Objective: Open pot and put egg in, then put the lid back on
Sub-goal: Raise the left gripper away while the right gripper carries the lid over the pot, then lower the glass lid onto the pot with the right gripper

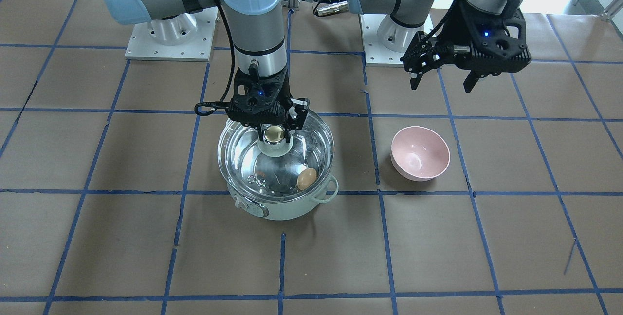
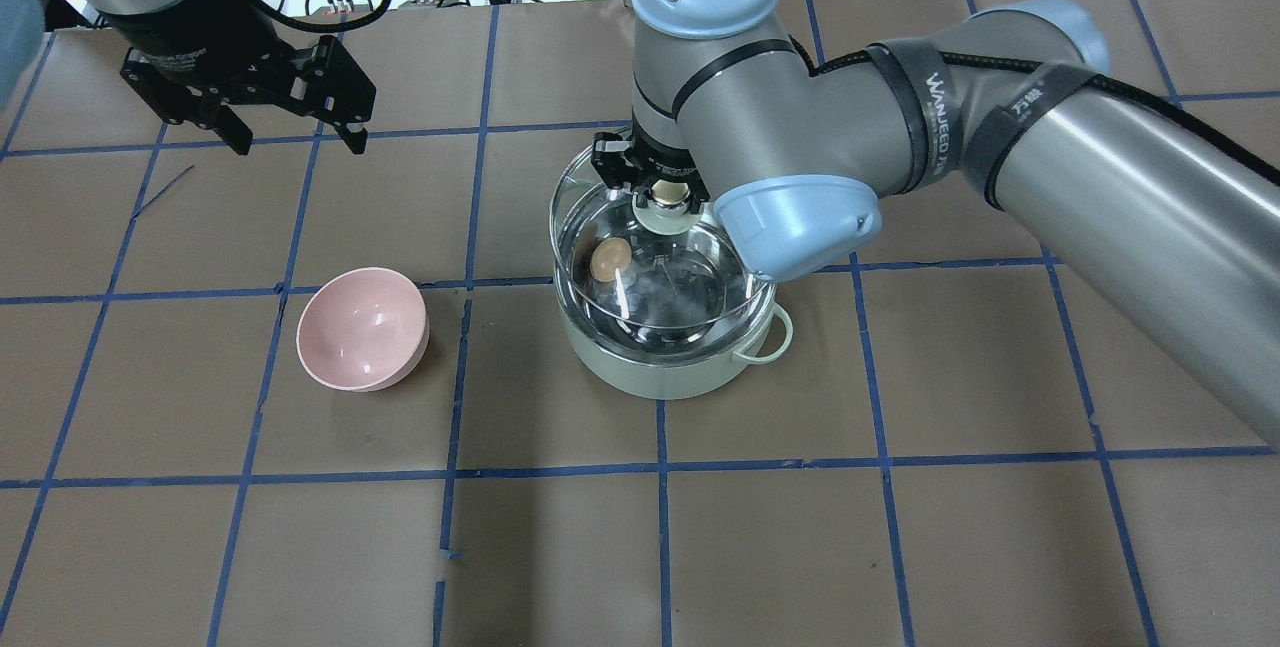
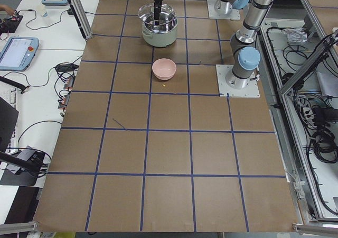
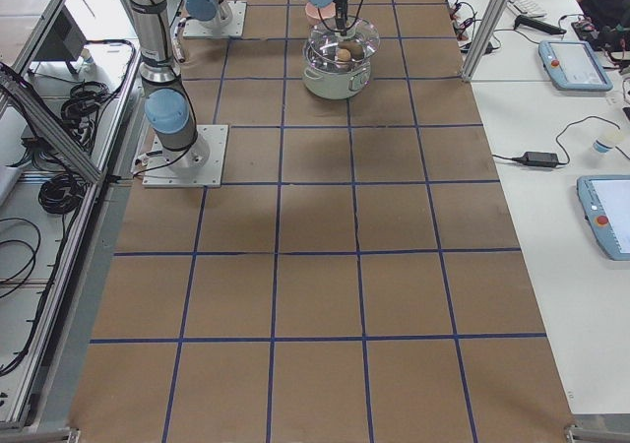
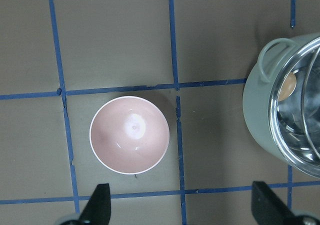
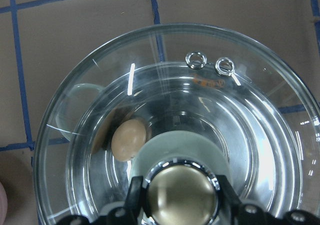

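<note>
The mint-green pot [image 1: 280, 212] stands mid-table with the tan egg [image 1: 306, 178] inside on its steel floor. My right gripper [image 1: 275, 129] is shut on the cream-gold knob [image 6: 182, 191] of the clear glass lid [image 1: 238, 147] and holds it over the pot's mouth. I cannot tell whether the rim touches. The egg shows through the glass in the right wrist view [image 6: 128, 139] and the overhead view [image 2: 610, 259]. My left gripper [image 1: 442, 83] is open and empty, raised off to the side of the pot, above the table.
An empty pink bowl [image 1: 420, 153] sits on the table beside the pot, on my left side, and shows below the left gripper in its wrist view [image 5: 129, 134]. Both arm bases stand at the table's robot side.
</note>
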### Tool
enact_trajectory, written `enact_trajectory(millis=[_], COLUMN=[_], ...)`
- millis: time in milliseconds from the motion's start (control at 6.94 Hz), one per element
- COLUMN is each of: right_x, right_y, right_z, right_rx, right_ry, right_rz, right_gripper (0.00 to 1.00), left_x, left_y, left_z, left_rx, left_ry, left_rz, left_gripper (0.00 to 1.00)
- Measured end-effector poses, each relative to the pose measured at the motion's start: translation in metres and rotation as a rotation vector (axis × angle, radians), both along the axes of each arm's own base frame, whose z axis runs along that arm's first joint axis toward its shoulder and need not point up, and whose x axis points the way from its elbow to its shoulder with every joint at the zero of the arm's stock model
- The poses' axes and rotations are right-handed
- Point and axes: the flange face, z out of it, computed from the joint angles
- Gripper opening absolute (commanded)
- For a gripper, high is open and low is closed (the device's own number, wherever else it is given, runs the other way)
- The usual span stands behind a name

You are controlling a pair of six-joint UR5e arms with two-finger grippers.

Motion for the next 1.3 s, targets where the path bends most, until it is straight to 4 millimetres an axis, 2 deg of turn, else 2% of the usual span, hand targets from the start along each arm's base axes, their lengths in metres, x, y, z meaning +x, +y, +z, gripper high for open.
enact_trajectory(millis=[288, 576, 1297], right_x=[0.006, 0.016, 0.016], right_y=[0.005, 0.013, 0.018], right_z=[-0.003, -0.006, -0.020], right_rx=[0.015, 0.027, 0.050], right_ry=[-0.003, -0.002, 0.020], right_rz=[-0.021, -0.034, -0.030], right_gripper=[0.30, 0.30, 0.34], left_x=[0.004, 0.008, 0.013], left_y=[0.008, 0.008, 0.014], left_z=[0.005, 0.012, 0.008], left_rx=[-0.006, -0.013, 0.038], left_ry=[-0.005, -0.008, -0.004], left_rz=[0.018, 0.026, 0.040], left_gripper=[1.00, 1.00, 1.00])
